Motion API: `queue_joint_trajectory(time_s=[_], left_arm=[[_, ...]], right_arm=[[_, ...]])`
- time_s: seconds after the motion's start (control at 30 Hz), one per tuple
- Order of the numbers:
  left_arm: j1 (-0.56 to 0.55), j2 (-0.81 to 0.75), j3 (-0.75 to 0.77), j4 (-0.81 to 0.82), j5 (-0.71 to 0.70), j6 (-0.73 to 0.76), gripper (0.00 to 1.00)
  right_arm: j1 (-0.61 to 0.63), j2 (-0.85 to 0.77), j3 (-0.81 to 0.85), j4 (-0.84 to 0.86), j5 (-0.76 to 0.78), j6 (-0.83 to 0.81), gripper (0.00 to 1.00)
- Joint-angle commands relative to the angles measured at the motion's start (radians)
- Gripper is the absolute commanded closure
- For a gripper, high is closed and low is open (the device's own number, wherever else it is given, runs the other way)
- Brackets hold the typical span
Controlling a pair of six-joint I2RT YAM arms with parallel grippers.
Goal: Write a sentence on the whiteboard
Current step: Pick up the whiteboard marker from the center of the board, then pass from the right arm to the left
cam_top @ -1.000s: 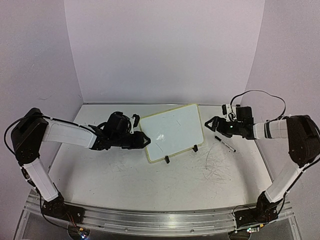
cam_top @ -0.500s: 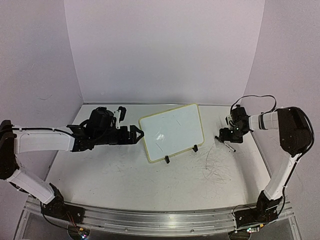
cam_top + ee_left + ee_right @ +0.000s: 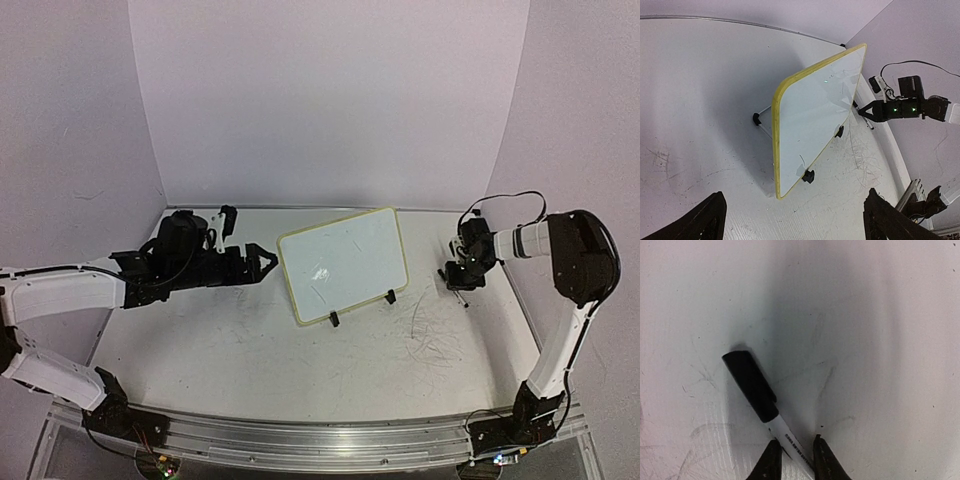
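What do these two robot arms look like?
Both the left arm and right arm have white tube-like links and chunky black joints. The left gripper and right gripper are black, with two pointed fingers. A thin black cable loops above the right wrist.

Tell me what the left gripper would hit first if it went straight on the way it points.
The left gripper would likely meet the whiteboard first, at its yellow-rimmed edge; exact depth is unclear.

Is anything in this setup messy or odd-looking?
Yes: grey scribble marks stain the table right of the whiteboard, near the marker in the right hand, as if writing strayed off the board. The whiteboard also stands skewed.
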Motion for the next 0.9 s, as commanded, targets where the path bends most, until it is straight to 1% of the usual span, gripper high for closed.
queue_joint_trajectory(time_s=[0.0, 0.07, 0.17, 0.23, 0.27, 0.3, 0.33, 0.37, 0.4, 0.43, 0.47, 0.5, 0.53, 0.6, 0.7, 0.8, 0.87], left_arm=[[-0.001, -0.032, 0.028, 0.002, -0.019, 0.005, 0.03], [-0.001, -0.033, 0.037, -0.023, -0.02, 0.0, 0.03], [-0.002, -0.034, 0.045, -0.034, -0.007, -0.004, 0.03], [-0.001, -0.033, 0.044, -0.034, 0.01, -0.008, 0.03], [-0.001, -0.036, 0.046, -0.033, 0.026, -0.013, 0.04], [-0.001, -0.041, 0.048, -0.031, 0.041, -0.017, 0.04], [-0.001, -0.047, 0.052, -0.025, 0.06, -0.02, 0.07], [-0.001, -0.052, 0.058, -0.017, 0.081, -0.023, 0.1], [-0.001, -0.055, 0.065, -0.012, 0.104, -0.024, 0.12], [-0.001, -0.057, 0.072, 0.005, 0.132, -0.025, 0.12], [-0.001, -0.056, 0.079, 0.03, 0.16, -0.026, 0.13], [-0.001, -0.048, 0.089, 0.056, 0.2, -0.028, 0.13], [-0.002, -0.031, 0.105, 0.078, 0.255, -0.033, 0.12], [-0.016, 0.021, 0.154, 0.105, 0.368, -0.051, 0.12], [-0.074, 0.098, 0.241, 0.108, 0.466, -0.052, 0.11], [-0.123, 0.128, 0.274, 0.108, 0.468, -0.041, 0.14], [-0.133, 0.135, 0.264, 0.104, 0.429, -0.047, 0.19]], right_arm=[[0.001, -0.058, -0.046, 0.025, 0.037, 0.016, 0.89], [0.001, -0.092, -0.062, 0.056, 0.036, 0.026, 1.0], [0.001, -0.175, -0.109, 0.127, 0.045, 0.055, 1.0], [0.001, -0.278, -0.152, 0.185, 0.054, 0.069, 1.0], [0.001, -0.332, -0.185, 0.216, 0.025, 0.068, 1.0], [0.002, -0.398, -0.222, 0.249, -0.02, 0.064, 1.0], [0.002, -0.473, -0.256, 0.3, -0.101, 0.054, 1.0], [0.003, -0.538, -0.29, 0.355, -0.217, 0.042, 1.0], [0.011, -0.589, -0.326, 0.399, -0.372, 0.028, 1.0], [0.041, -0.627, -0.344, 0.421, -0.488, 0.007, 1.0], [0.081, -0.658, -0.35, 0.434, -0.559, -0.018, 1.0], [0.15, -0.671, -0.344, 0.423, -0.588, -0.068, 1.0], [0.253, -0.672, -0.328, 0.393, -0.587, -0.112, 1.0], [0.403, -0.643, -0.267, 0.326, -0.58, -0.167, 1.0], [0.564, -0.578, -0.203, 0.279, -0.533, -0.188, 1.0], [0.679, -0.519, -0.151, 0.249, -0.506, -0.195, 1.0], [0.723, -0.493, -0.131, 0.25, -0.482, -0.201, 1.0]])
